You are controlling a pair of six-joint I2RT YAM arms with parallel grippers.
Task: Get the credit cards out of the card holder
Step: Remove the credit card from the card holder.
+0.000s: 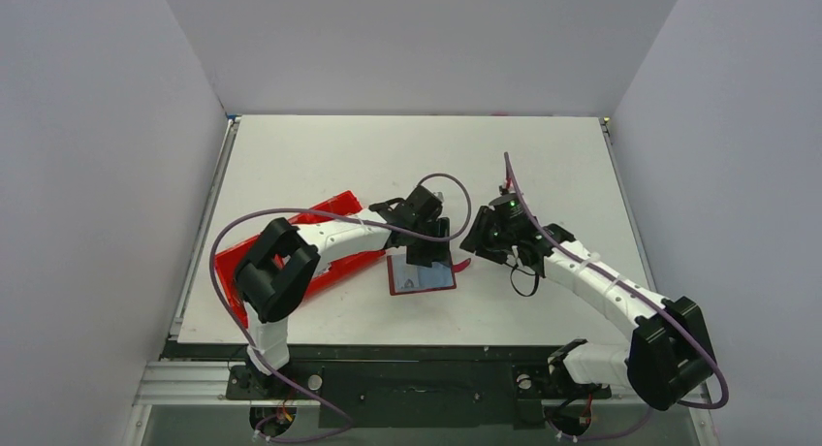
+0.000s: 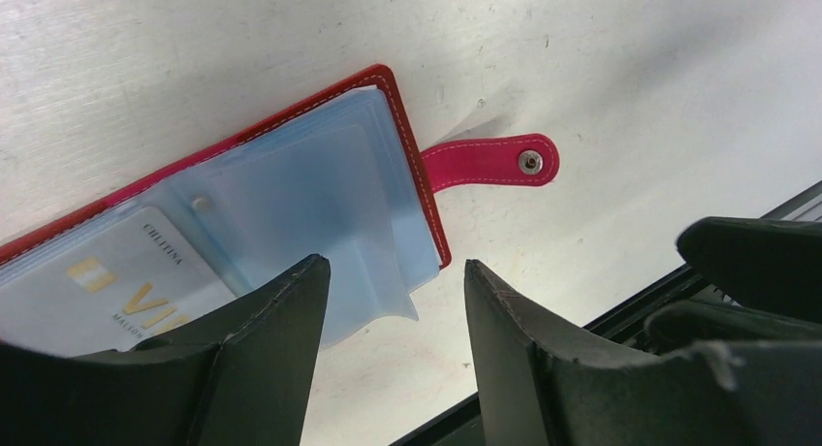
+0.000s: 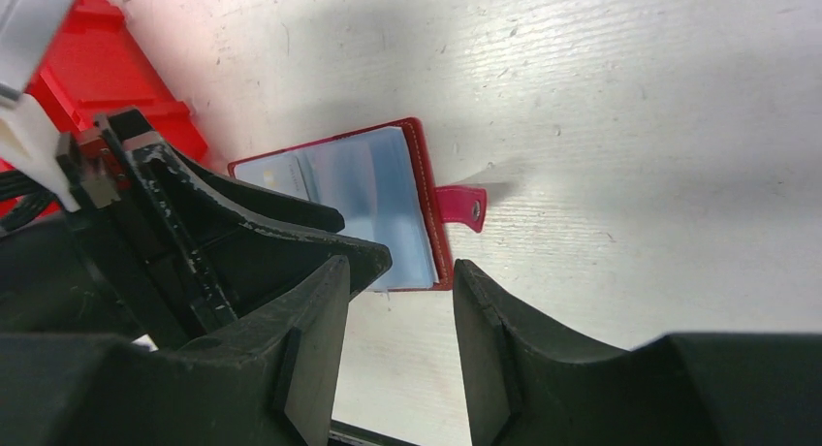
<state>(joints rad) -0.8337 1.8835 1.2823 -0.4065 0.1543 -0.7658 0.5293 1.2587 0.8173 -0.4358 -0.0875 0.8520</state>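
Hovering low over the open card holder [image 2: 291, 189], the left gripper [image 2: 393, 305] is released: its jaws stand apart with only a loose corner of a pale blue sleeve showing below the gap. The holder lies flat on the white counter [image 1: 388, 155], just beside the red tray [image 1: 334, 206], with its strap tab [image 2: 494, 162] sticking out sideways. One credit card [image 2: 116, 291], pale with gold lettering, sits tucked inside a sleeve. No loose card shows on the counter.

The right gripper [image 3: 395, 310] is also released and empty, held near the tab side of the holder without touching it.

This looks like the approach to a pull, with at least that one card left to extract. The next move likely calls for one finger to catch the card's exposed edge and draw it along the sleeve opening. The right gripper should probably pin the cover or tab, since the light holder would likely drag along otherwise.
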